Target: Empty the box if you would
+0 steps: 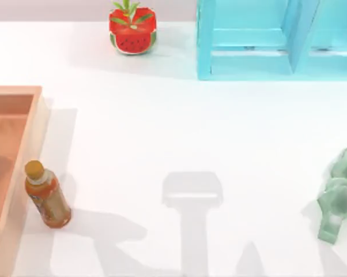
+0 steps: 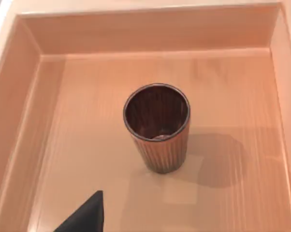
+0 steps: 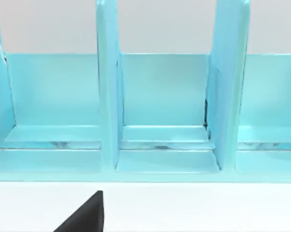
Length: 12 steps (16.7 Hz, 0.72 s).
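Observation:
The box (image 1: 25, 144) of orange-tan wood lies at the table's left edge, partly cut off by the top view. In the left wrist view its floor and walls (image 2: 150, 34) surround a dark brown ribbed cup (image 2: 157, 126) standing upright near the middle. A dark part of my left gripper (image 2: 85, 216) hangs above the box floor, short of the cup and not touching it. An amber bottle (image 1: 48, 199) with a yellow cap rests on the table just outside the box's right wall. A dark part of my right gripper (image 3: 85, 216) faces the shelf unit.
A turquoise-blue shelf unit (image 1: 266, 40) stands at the back right, its open compartments (image 3: 160, 92) close in the right wrist view. A watermelon-patterned plant pot (image 1: 132, 32) sits at the back centre. A pale green object (image 1: 338, 196) lies at the right edge. Arm shadows fall across the white table's front.

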Tool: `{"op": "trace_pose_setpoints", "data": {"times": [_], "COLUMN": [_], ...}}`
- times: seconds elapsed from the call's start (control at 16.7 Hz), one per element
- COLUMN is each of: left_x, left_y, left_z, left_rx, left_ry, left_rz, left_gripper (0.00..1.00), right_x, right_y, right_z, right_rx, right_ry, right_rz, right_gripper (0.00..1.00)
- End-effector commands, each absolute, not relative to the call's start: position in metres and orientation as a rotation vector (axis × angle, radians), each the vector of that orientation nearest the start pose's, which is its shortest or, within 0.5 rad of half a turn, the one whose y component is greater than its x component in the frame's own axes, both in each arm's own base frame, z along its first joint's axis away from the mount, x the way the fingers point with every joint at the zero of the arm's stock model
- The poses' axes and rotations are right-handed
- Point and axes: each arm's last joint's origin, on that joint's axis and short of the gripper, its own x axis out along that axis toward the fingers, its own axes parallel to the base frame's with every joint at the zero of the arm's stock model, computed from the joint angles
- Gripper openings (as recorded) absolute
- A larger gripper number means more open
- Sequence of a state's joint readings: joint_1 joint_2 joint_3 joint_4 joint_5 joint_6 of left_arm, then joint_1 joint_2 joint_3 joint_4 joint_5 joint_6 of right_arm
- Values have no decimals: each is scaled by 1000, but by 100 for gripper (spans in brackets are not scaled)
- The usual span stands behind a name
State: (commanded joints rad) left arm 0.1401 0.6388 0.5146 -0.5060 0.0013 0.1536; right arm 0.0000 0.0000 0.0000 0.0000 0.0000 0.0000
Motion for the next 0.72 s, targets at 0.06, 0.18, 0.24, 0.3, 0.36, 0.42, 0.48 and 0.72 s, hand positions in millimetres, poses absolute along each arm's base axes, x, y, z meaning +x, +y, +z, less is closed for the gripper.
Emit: {"op": "trace_pose_setpoints", "data": {"times": [0.06,0.18,0.24,0.3,0.36,0.42,0.48,0.72], "left_x": [153,175,187,199,210,220,230,256], "left_y": [25,36,42,49,55,62,69,89], "left_z": [234,242,245,246,246,245,243,233], "left_rx": [108,109,104,98,89,78,67,26], "left_ry": [733,924,1017,1106,1190,1268,1339,1532], "left_rz": [88,84,78,70,60,49,36,-6], "left_gripper": [100,100,100,100,100,100,100,100], "right_x": [106,106,106,106,106,106,106,106], "right_y": [-1,-1,-1,-1,-1,-1,-1,-1], "right_z": [160,160,160,160,160,160,160,160], "right_rx": [0,0,0,0,0,0,0,0], "right_ry": [0,0,0,0,0,0,0,0], "right_rz": [0,0,0,0,0,0,0,0], "right_gripper": [100,100,100,100,100,100,100,100]}}
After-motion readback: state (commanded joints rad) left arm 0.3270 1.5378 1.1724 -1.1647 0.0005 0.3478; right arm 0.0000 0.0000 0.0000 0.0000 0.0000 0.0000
